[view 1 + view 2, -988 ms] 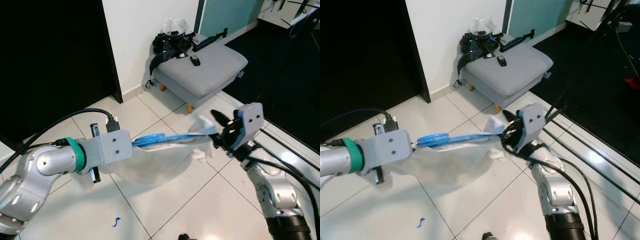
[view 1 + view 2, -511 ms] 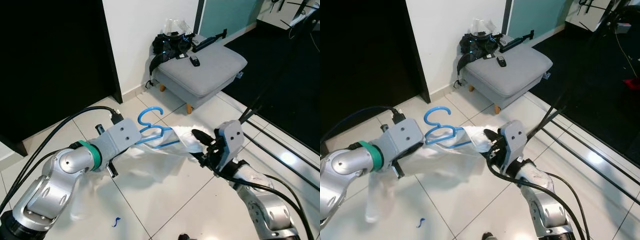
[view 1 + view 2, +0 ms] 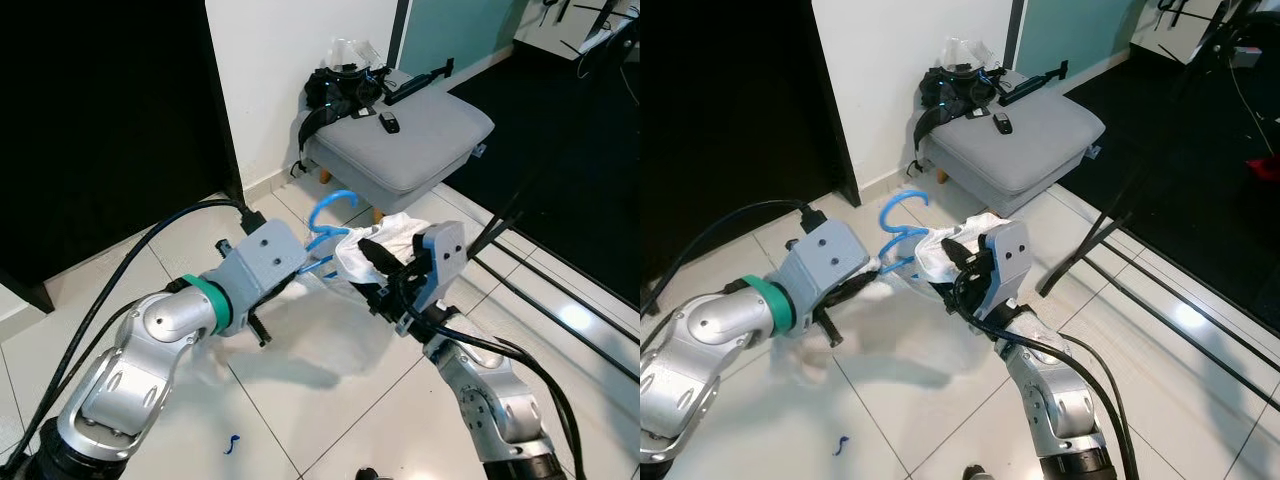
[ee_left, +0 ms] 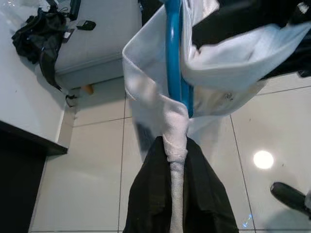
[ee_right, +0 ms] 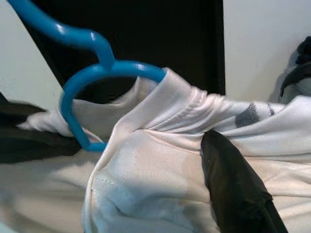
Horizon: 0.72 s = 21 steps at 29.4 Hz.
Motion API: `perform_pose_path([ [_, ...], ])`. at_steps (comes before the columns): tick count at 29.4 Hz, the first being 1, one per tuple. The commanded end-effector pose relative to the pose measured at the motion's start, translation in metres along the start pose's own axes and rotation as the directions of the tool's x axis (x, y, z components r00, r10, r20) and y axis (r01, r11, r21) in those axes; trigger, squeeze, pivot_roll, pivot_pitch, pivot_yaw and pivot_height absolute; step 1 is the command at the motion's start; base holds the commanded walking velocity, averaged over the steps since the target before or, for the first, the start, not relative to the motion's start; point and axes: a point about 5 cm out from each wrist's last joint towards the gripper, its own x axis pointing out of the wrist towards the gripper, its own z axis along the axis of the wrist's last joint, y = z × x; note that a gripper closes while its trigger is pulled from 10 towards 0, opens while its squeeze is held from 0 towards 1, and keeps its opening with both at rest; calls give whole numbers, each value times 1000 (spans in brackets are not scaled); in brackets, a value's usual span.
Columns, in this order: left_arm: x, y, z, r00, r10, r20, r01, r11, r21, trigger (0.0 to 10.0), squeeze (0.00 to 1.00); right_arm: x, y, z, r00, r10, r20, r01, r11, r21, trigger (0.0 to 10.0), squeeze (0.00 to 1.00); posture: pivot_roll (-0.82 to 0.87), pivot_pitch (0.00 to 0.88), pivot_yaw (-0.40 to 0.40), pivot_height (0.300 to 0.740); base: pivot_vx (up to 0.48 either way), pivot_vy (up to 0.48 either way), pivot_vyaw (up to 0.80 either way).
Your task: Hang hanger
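Between the left gripper (image 3: 305, 272), clamped on white cloth (image 4: 176, 141), and the right gripper (image 3: 375, 262), buried in its folds, the garment could be pulled off.

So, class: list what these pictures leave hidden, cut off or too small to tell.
- Blue hanger: its lower bar is wrapped by the white shirt, both eye views.
- Right gripper: buried in shirt folds, jaws unreadable.
- Left gripper: base cut off by the left wrist view's edge.
- Small dark item on the grey footstool: too small to name.
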Motion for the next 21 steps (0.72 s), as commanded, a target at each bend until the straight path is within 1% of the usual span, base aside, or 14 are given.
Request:
perform_pose_path([
  [1, -3, -7, 21, 992, -45, 120, 41, 999, 34, 10000, 0, 5, 9, -14, 996, 49, -74, -51, 998, -32, 10000, 0, -58, 124, 84, 740, 0, 0, 0],
  [2, -3, -7, 23, 990, -47, 135, 43, 999, 33, 10000, 0, 5, 4, -15, 996, 14, -86, -21, 996, -84, 10000, 0, -58, 124, 84, 740, 0, 0, 0],
  [4, -3, -7, 23, 990, -47, 135, 43, 999, 33, 10000, 0, 5, 4, -15, 996, 14, -86, -21, 996, -84, 10000, 0, -58, 124, 84, 740, 0, 0, 0],
  [5, -3, -7, 24, 989, -47, 144, 43, 999, 30, 10000, 0, 6, -3, -16, 994, -37, -99, 25, 992, -127, 10000, 0, -58, 124, 83, 740, 0, 0, 0],
  [6, -3, -8, 25, 987, -49, 152, 46, 999, 27, 10000, 0, 6, -12, -13, 992, -96, -86, 78, 978, -192, 10000, 737, -62, 124, 83, 740, 0, 0, 0],
  [8, -3, -8, 25, 987, -49, 152, 46, 999, 27, 10000, 0, 6, -12, -13, 992, -96, -86, 78, 978, -192, 10000, 737, -62, 124, 83, 740, 0, 0, 0],
  [9, -2, -8, 26, 987, -50, 155, 47, 999, 26, 10000, 0, 5, -21, -6, 986, -159, -43, 145, 963, -228, 10000, 1000, -62, 126, 84, 740, 0, 0, 0],
  [11, -2, -9, 26, 986, -55, 157, 52, 998, 26, 10000, 0, 0, -36, 20, 966, -234, 113, 257, 921, -294, 10000, 1000, -66, 126, 84, 740, 0, 0, 0],
  [12, -2, -9, 25, 986, -56, 157, 53, 998, 25, 10000, 0, -3, -39, 31, 954, -245, 171, 289, 904, -314, 10000, 55, -67, 126, 84, 740, 0, 0, 0],
  [13, -1, -9, 25, 986, -57, 156, 54, 998, 24, 10000, 0, -5, -41, 42, 946, -240, 218, 305, 889, -341, 10000, 55, -68, 126, 85, 740, 0, 0, 0],
  [16, -1, -9, 25, 986, -57, 156, 54, 998, 24, 10000, 0, -5, -41, 42, 946, -240, 218, 305, 889, -341, 10000, 55, -68, 126, 85, 740, 0, 0, 0],
  [19, -1, -9, 24, 986, -62, 157, 59, 998, 22, 10000, 0, -7, -41, 54, 945, -212, 250, 300, 869, -394, 10000, 0, -72, 126, 86, 740, 0, 0, 0],
  [20, -2, -10, 23, 985, -73, 157, 70, 997, 21, 10000, 0, -7, -39, 64, 951, -167, 260, 272, 852, -447, 10000, 0, -75, 126, 89, 740, 0, 0, 0],
  [21, -1, -13, 21, 983, -95, 156, 94, 996, 13, 10000, 0, -6, -28, 73, 976, -43, 213, 153, 833, -531, 10000, 0, -83, 127, 92, 740, 0, 0, 0],
])
